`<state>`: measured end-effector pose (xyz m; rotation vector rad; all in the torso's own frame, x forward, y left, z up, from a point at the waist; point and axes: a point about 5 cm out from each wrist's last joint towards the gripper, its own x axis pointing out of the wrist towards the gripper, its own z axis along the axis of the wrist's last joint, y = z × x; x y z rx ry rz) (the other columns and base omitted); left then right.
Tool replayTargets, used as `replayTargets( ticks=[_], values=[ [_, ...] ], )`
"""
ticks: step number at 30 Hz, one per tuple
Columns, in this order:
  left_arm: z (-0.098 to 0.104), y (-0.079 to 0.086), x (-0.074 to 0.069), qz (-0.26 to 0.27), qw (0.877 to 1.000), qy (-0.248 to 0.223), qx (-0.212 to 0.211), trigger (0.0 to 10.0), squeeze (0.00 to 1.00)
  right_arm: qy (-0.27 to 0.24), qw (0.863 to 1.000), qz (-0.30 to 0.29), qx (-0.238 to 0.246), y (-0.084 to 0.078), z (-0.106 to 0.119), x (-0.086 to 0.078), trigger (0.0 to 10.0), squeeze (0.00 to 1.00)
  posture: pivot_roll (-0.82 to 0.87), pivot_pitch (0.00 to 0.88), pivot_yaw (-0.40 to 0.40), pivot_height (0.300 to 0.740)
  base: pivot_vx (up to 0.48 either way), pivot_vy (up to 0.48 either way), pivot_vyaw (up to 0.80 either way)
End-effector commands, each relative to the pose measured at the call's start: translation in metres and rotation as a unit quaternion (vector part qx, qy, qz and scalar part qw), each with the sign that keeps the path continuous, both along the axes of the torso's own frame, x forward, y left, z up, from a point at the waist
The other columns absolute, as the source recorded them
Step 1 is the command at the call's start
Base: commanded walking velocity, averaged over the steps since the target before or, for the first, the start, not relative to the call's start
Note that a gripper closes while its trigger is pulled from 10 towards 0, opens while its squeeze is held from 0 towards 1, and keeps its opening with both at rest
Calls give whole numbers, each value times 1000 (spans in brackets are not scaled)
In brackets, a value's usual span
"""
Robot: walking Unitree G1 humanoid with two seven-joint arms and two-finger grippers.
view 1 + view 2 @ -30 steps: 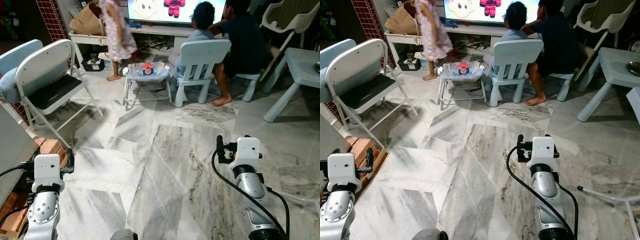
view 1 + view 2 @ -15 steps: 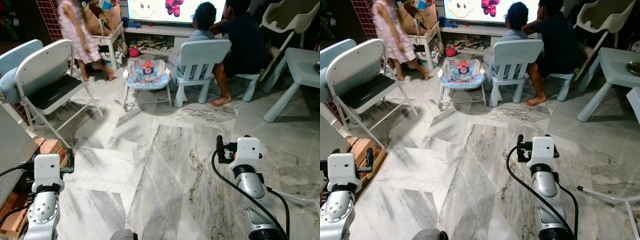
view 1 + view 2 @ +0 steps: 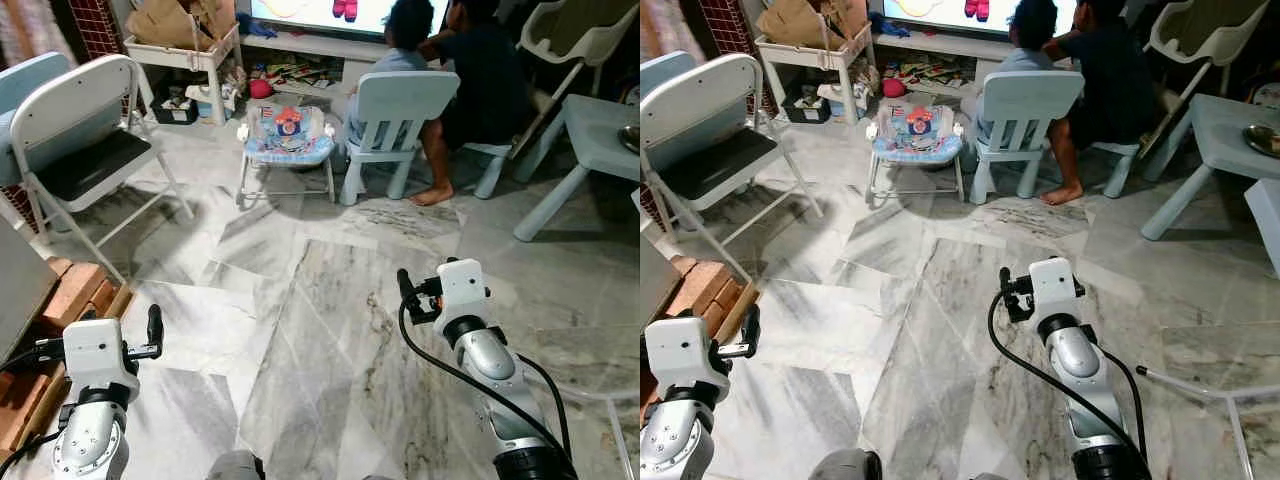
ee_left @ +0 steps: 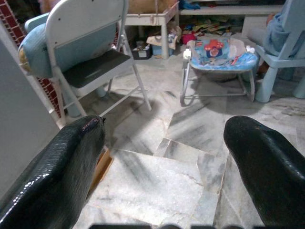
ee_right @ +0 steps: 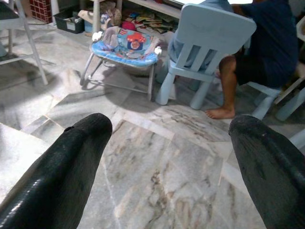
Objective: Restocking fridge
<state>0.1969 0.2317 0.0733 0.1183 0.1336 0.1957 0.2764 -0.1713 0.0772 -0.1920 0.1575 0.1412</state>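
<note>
Left pincer (image 4: 164, 143), right pincer (image 5: 169, 143) agape.

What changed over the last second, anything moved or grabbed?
The walking person crossed from the TV stand toward the robot's left and is now only partly in the head views. The camera pitched down and shifted, so the whole scene slid. Nothing was grasped: left gripper and right gripper stay open and empty. Baby bouncer's seat has rocked; folding chair and seated people are unmoved.

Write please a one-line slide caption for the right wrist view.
Open right gripper over marble floor, facing a baby bouncer and two seated people.
</note>
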Motion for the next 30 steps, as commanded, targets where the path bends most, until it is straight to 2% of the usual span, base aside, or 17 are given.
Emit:
replayTargets(
  ticks=[1,3,4,8,10,12,15,18,21,30],
  values=[
    [3,-1,1,-2,999,5,34,10000,0,-4,1000,-12,-13,-6,1,-2,10000,0,84,76,-35,740,0,0,0],
    [4,0,1,-1,999,4,53,10000,0,-4,1000,-15,-14,-7,1,-2,10000,0,84,76,-35,740,0,0,400],
    [3,-1,3,-8,999,5,44,10000,0,-3,1000,-29,-9,-9,-1,-2,10000,0,71,72,-4,740,0,0,800],
    [6,-5,11,-21,999,6,34,10000,0,-1,999,-41,-2,-10,-1,-2,10000,0,67,71,9,740,0,0,800],
    [12,-8,21,-38,998,-2,46,10000,0,-3,999,-39,4,-7,0,1,10000,0,71,78,12,740,0,0,800],
    [11,-6,21,-30,999,6,36,10000,0,-8,999,-36,3,-4,1,3,10000,0,75,87,16,740,0,0,800],
    [5,-3,19,-12,999,25,18,10000,0,-12,999,-33,5,1,1,6,10000,0,67,88,25,740,0,0,800],
    [-4,-6,9,-9,999,36,15,10000,0,-25,999,-28,-2,4,3,9,10000,0,67,84,33,740,0,0,800],
    [-11,-4,1,-1,999,48,13,10000,0,-28,999,-34,-7,-3,4,9,10000,0,61,83,38,740,0,0,800],
    [-19,-6,-3,8,998,63,-5,10000,0,7,998,-62,-7,-20,-12,-2,10000,0,61,89,-7,740,0,0,800]
  ],
)
